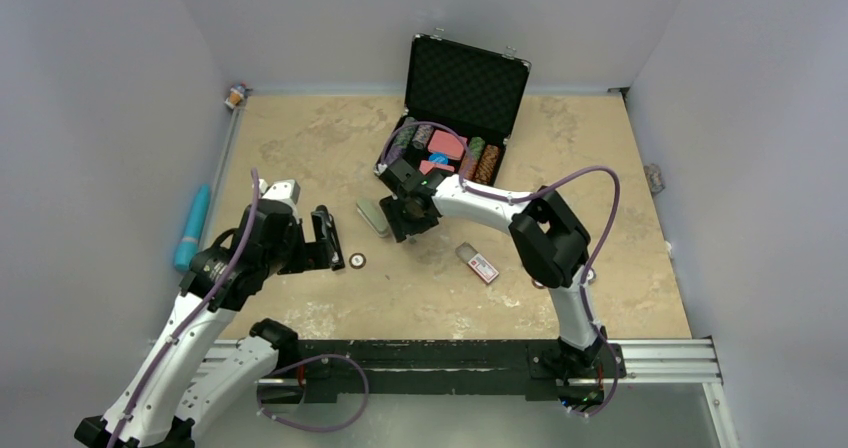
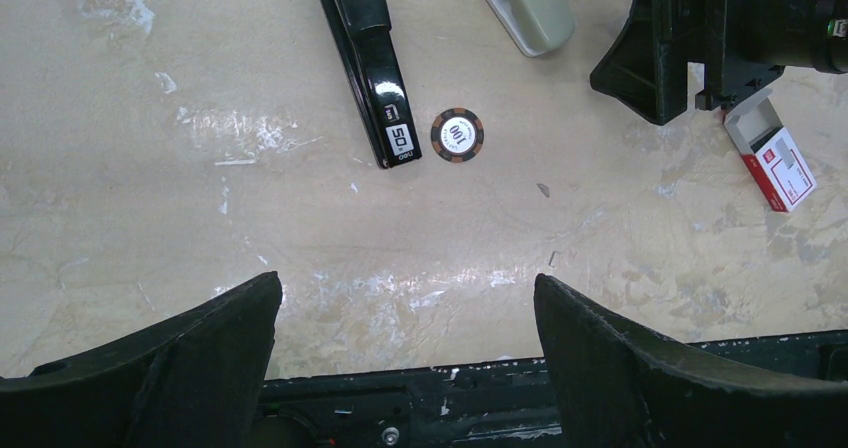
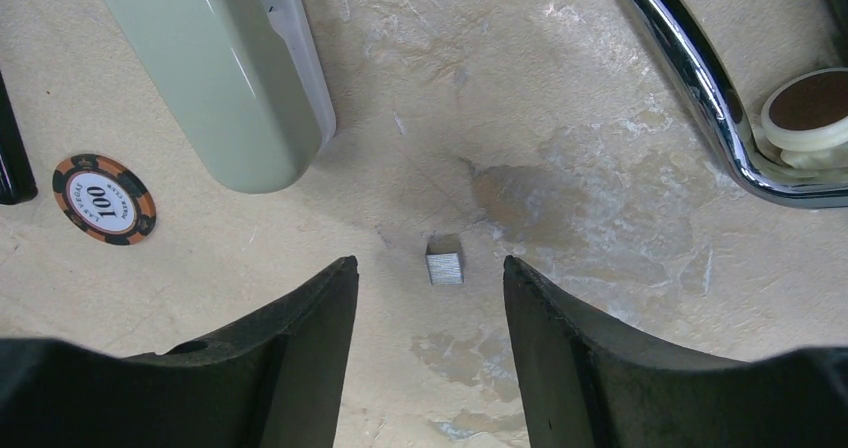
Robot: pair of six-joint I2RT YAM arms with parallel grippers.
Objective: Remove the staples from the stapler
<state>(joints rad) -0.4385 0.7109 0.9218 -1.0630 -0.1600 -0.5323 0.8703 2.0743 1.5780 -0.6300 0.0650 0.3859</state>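
Note:
The stapler point(image 2: 365, 58) is long, black and glossy, with a white "50" label at its near end. It lies shut on the table; it also shows in the top view point(image 1: 326, 236). My left gripper point(image 2: 405, 303) is open and empty, held above the table near of the stapler. My right gripper point(image 3: 430, 283) is open, low over the table to the right of the stapler point(image 1: 408, 213). A small silver block of staples point(image 3: 445, 266) lies on the table between its fingertips, touching neither finger.
A "100" poker chip point(image 2: 457, 135) lies beside the stapler's near end. A pale green oblong object point(image 3: 220, 68) lies left of the right gripper. A red-and-white staple box point(image 1: 480, 265) lies to the right. An open black case point(image 1: 465, 88) with chips stands behind. A blue tube point(image 1: 192, 226) lies far left.

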